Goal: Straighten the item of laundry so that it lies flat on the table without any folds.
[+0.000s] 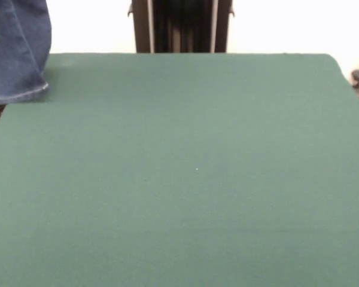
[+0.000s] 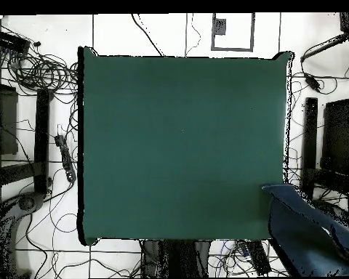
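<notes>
We see the green table (image 1: 185,179) backed by the robot's black pedestal (image 1: 181,27), with cables (image 2: 43,73) strewn over the floor. Blue denim (image 1: 18,48), seemingly a person's trouser leg, overlaps one corner on the pedestal's side. We find neither the gripper nor the item of laundry in either view.

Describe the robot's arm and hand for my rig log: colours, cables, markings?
Neither the arm nor the hand shows in either view. Only the pedestal appears: a black column with pale grey vertical strips, behind the green table.
</notes>
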Robot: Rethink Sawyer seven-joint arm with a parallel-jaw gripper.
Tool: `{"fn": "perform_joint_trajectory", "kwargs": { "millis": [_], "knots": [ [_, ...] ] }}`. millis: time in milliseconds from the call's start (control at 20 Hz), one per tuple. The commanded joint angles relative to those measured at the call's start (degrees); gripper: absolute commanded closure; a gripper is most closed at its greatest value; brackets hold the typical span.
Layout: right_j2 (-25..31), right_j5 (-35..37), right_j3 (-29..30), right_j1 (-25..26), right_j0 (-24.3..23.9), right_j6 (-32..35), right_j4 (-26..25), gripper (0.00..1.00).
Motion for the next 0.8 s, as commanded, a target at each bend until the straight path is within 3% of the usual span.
{"fn": "perform_joint_trajectory", "kwargs": {
  "millis": [50, 600, 800],
  "knots": [
    [7.23, 8.26, -5.04, 5.01, -1.22, -21.57, 2.57, 1.0],
    [9.62, 5.07, -4.14, 6.71, -4.5, -24.49, 4.04, 1.0],
    [10.48, 0.14, -1.16, 7.31, -4.44, -23.8, 4.86, 1.0]
  ]
}}
